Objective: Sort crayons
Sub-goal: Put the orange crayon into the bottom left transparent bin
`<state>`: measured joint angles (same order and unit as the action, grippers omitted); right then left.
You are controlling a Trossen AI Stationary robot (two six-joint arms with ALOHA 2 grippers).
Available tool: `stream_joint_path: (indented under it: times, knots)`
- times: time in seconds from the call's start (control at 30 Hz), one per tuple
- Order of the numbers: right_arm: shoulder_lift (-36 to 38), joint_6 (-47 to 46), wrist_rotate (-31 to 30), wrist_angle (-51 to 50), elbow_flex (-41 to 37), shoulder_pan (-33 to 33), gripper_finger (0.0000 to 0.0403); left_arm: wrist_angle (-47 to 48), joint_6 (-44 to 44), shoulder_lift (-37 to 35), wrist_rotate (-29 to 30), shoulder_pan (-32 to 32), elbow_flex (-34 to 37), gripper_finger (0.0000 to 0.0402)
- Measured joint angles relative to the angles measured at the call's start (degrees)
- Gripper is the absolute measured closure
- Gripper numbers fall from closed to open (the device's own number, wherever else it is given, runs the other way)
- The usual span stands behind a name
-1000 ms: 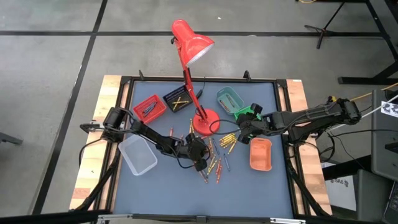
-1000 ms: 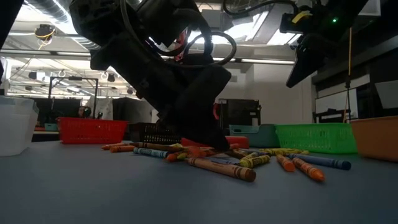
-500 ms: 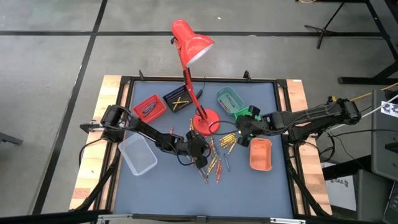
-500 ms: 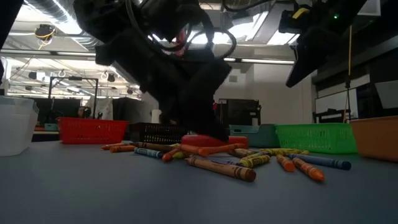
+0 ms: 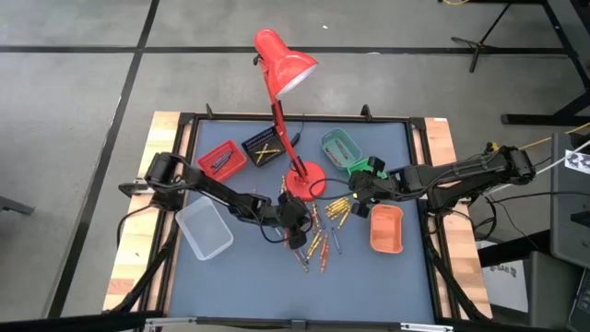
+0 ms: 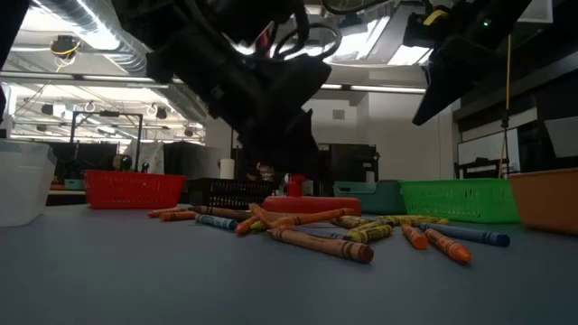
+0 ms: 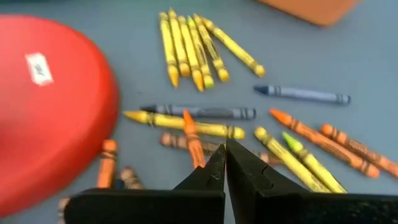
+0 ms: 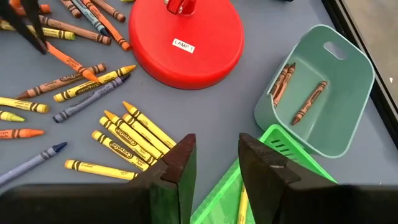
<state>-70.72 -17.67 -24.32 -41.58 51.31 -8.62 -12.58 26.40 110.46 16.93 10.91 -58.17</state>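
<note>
The left gripper (image 7: 225, 163) is closed, empty, above the scattered crayons (image 5: 323, 231); the right gripper (image 8: 213, 163) is held open, empty, over the green tray (image 8: 249, 186)

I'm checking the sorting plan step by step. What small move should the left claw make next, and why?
Probably open, then lower toward the orange crayon. The left claw is shut and empty, low over the loose crayons beside the lamp base. The right claw waits open by the green tray.
</note>
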Motion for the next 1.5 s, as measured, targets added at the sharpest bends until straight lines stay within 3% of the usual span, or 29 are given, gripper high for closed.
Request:
stream_joint_path:
  times: [0.33, 0.53, 0.77, 1.07, 1.33, 1.5]
  knots:
    - [0.00, 0.00, 0.00, 0.01, 0.00, 0.00, 0.0286, 0.14, -0.01, 3.48, 2.12, -0.03, 0.02, 0.0332]
    - [0.00, 0.00, 0.00, 0.00, 0.00, 0.00, 0.0286, 0.20, -0.03, 4.50, 2.25, -0.03, 0.04, 0.0320]
    - [0.00, 0.00, 0.00, 0.02, 0.00, 0.00, 0.0286, 0.56, -0.10, 4.46, 2.35, -0.08, 0.02, 0.0328]
    - [0.00, 0.00, 0.00, 0.02, 0.00, 0.00, 0.0286, 1.40, -0.10, 4.46, 2.44, -0.14, 0.02, 0.0394]
    - [0.00, 0.00, 0.00, 0.00, 0.00, 0.00, 0.0286, 1.64, -0.09, 3.85, 3.45, -0.32, 0.02, 0.0389]
    - [0.00, 0.18, 0.00, 0.02, 0.00, 0.00, 0.0286, 2.01, -1.58, -0.16, 2.08, -0.30, 0.02, 0.0391]
